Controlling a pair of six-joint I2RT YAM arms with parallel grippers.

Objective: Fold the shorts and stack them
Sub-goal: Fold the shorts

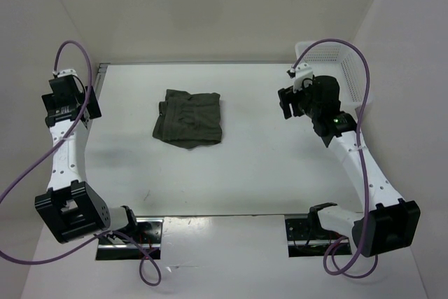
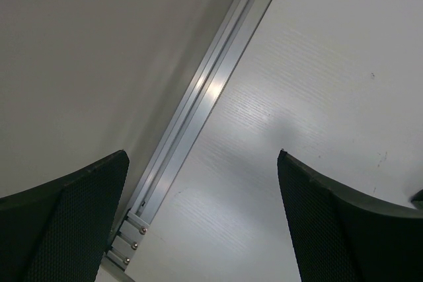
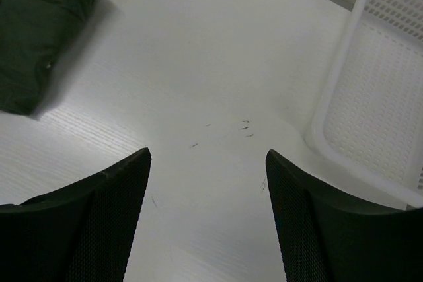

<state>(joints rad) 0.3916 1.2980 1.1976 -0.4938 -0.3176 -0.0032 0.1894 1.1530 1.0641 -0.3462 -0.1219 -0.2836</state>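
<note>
The dark olive-green shorts [image 1: 189,119] lie folded into a compact bundle on the white table, left of centre. A corner of them shows at the upper left of the right wrist view [image 3: 36,28]. My left gripper [image 1: 70,97] is open and empty at the table's far left edge, well left of the shorts; in its wrist view [image 2: 201,163] only bare table and the rail show between the fingers. My right gripper [image 1: 288,103] is open and empty, hovering right of the shorts beside the basket; its wrist view [image 3: 206,160] shows bare table between the fingers.
A white mesh basket [image 1: 350,68] stands at the back right corner, its rim close to my right gripper [image 3: 337,77]. An aluminium rail [image 2: 205,97] runs along the table's left edge. White walls enclose the table.
</note>
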